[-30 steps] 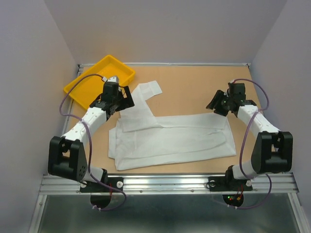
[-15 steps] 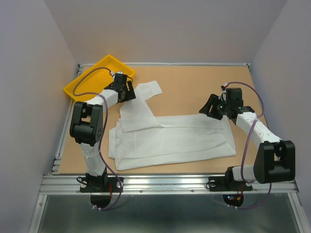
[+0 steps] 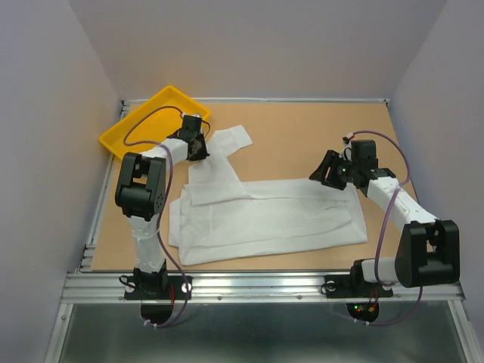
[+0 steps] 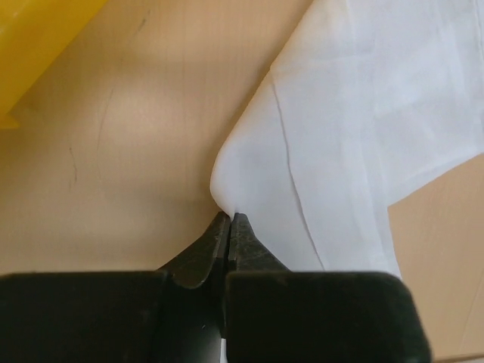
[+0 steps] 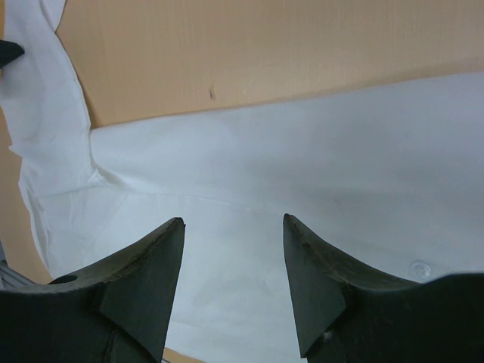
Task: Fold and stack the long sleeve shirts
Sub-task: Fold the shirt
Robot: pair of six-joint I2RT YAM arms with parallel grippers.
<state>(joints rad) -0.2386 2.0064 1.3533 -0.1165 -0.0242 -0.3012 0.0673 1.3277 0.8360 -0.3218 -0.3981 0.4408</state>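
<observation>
One white long sleeve shirt (image 3: 265, 215) lies flat across the table's middle, its body running left to right. A sleeve (image 3: 223, 147) angles up toward the back left. My left gripper (image 3: 200, 148) sits at that sleeve's left edge, near the tray. In the left wrist view the left gripper (image 4: 229, 219) is shut, and its tips pinch the edge of the white fabric (image 4: 340, 113). My right gripper (image 3: 324, 171) hovers over the shirt's upper right corner. Its fingers stand open above the cloth (image 5: 302, 151) in the right wrist view, with nothing between them (image 5: 233, 221).
A yellow plastic tray (image 3: 151, 113) stands at the back left corner, just left of the sleeve; its corner shows in the left wrist view (image 4: 38, 38). Grey walls close in the left, right and back. A metal rail runs along the near edge.
My left arm moved down and its gripper closed on the sleeve's edge. My right gripper shifted a little left toward the shirt's corner.
</observation>
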